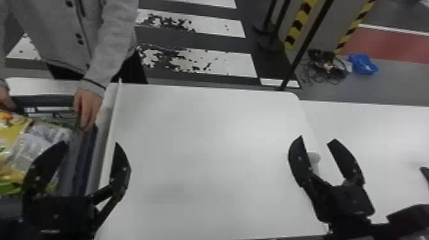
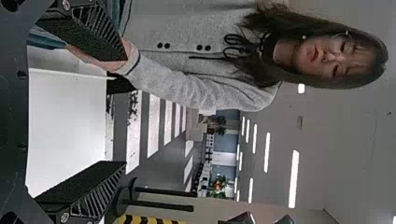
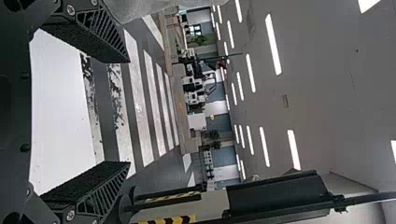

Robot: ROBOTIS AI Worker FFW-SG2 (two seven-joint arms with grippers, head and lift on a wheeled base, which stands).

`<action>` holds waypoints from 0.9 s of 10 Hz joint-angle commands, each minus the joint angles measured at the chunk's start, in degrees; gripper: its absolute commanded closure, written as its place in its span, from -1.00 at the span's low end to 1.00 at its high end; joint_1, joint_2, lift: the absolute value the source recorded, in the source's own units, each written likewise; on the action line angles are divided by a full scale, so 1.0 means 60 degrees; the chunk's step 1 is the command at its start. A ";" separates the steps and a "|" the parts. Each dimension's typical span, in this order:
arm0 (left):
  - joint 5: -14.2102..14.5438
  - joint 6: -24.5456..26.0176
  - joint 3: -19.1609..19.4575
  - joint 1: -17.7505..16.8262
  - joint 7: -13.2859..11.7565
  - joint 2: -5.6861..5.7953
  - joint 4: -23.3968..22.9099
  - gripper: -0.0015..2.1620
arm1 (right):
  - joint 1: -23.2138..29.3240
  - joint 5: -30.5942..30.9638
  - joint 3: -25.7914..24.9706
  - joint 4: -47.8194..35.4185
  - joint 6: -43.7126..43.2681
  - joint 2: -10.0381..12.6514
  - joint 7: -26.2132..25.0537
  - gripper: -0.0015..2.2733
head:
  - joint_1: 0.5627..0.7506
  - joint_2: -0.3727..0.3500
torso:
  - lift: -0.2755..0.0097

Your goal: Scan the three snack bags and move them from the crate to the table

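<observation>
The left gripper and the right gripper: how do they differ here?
The left gripper shows over the crate's side wall, the right gripper over the right edge of the white table. In the head view, the left one's jaws look wider apart than the right one's. Both are black, open and empty.

The crate (image 1: 44,101) (its yellow snack bag (image 1: 14,129) too) runs off the head view's left edge.
</observation>
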 commanded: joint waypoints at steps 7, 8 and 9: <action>0.1479 0.0006 0.1911 0.0308 0.0151 -0.0306 -0.0088 -0.92 | -0.0209 0.0015 0.0129 0.0364 0.0029 -0.0017 0.0015 -0.90 | 0.41 -0.30 | 0.50; 0.1948 0.0006 0.2673 0.0410 0.0049 -0.0555 -0.0059 -0.92 | -0.0209 0.0015 0.0158 0.0422 0.0000 -0.0003 0.0030 -0.90 | 0.41 -0.17 | 0.50; 0.2549 0.0006 0.3405 0.0440 -0.0098 -0.0804 0.0146 -0.92 | -0.0209 0.0044 0.0202 0.0437 0.0000 -0.0003 0.0044 -0.90 | 0.41 0.01 | 0.50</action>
